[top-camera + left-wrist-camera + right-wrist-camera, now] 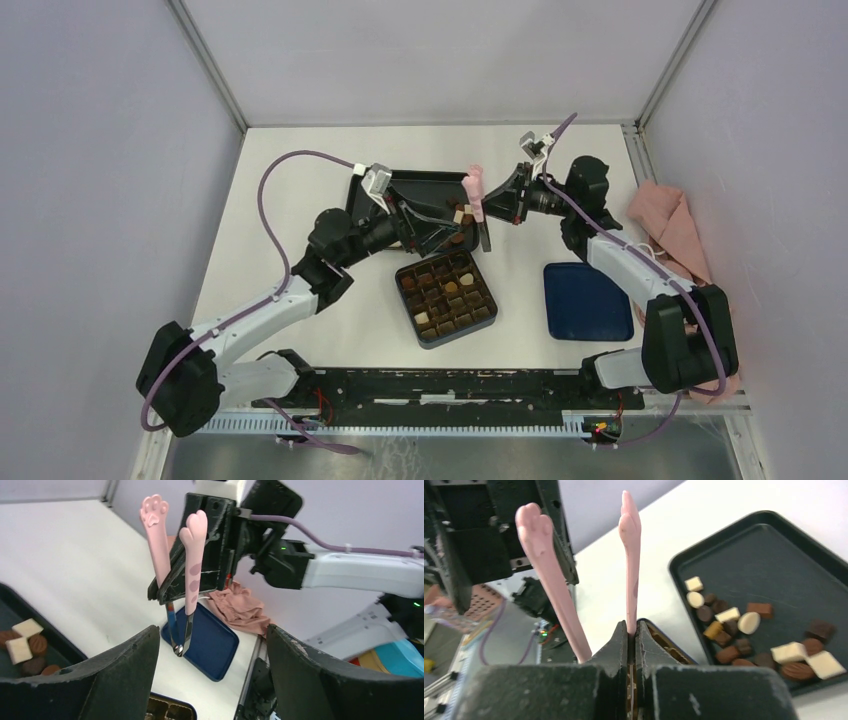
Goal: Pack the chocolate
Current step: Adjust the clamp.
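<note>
Loose pieces of chocolate (pixel 744 625) in brown, dark and cream lie on a black tray (pixel 774 550); the same pile (pixel 460 215) shows from above. More pieces sit in a dark compartment box (pixel 446 297). My right gripper (pixel 631 632) is shut on one arm of the pink paw-shaped tweezers (pixel 630 555); the other arm passes outside its left finger. The tweezers (pixel 192 555) hang upright with their metal tips together. My left gripper (pixel 212 630) stands open just beside them, with nothing between its fingers. From above, both grippers meet over the tray's right edge by the tweezers (pixel 474 188).
A dark blue lid or tray (pixel 587 300) lies to the right of the box. A pink cloth (pixel 672 225) is bunched against the right wall. Grey walls close in the table on three sides.
</note>
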`<action>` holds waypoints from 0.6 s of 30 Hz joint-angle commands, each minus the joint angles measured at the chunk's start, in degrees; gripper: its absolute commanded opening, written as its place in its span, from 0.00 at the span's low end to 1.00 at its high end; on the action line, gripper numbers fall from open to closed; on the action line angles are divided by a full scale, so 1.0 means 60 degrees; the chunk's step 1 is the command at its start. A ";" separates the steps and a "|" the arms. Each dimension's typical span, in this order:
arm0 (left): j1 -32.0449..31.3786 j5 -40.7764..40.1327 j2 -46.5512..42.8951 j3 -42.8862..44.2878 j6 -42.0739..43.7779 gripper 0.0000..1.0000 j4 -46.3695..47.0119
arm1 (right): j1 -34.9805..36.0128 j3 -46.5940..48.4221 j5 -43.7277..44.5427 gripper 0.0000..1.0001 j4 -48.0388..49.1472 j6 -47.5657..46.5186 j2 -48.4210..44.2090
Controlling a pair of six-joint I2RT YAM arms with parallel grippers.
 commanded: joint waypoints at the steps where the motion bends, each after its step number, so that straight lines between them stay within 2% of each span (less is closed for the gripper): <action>1: 0.0252 0.2051 -0.0276 -0.0325 -0.0607 0.82 0.1827 | 0.0076 -0.0134 -0.1474 0.00 0.2678 0.1897 -0.0258; 4: 0.0272 0.2277 0.0036 0.0066 -0.0549 0.81 0.1902 | 0.0263 -0.0116 -0.1699 0.00 0.2617 0.1929 -0.0343; 8: 0.0281 0.2822 0.0939 0.0926 -0.0747 0.69 0.2169 | 0.0542 -0.0105 -0.1731 0.00 0.2154 0.1549 -0.0507; 11: 0.0274 0.3120 0.1352 0.1307 -0.1123 0.65 0.2741 | 0.0567 -0.0012 -0.1680 0.00 0.1657 0.1159 -0.0565; 15: 0.0273 0.2994 0.1591 0.1553 -0.1138 0.60 0.2760 | 0.0591 0.0016 -0.1692 0.00 0.1640 0.1136 -0.0551; 18: 0.0262 0.3010 0.1820 0.1698 -0.1135 0.50 0.2744 | 0.0631 0.0044 -0.1677 0.00 0.1640 0.1166 -0.0515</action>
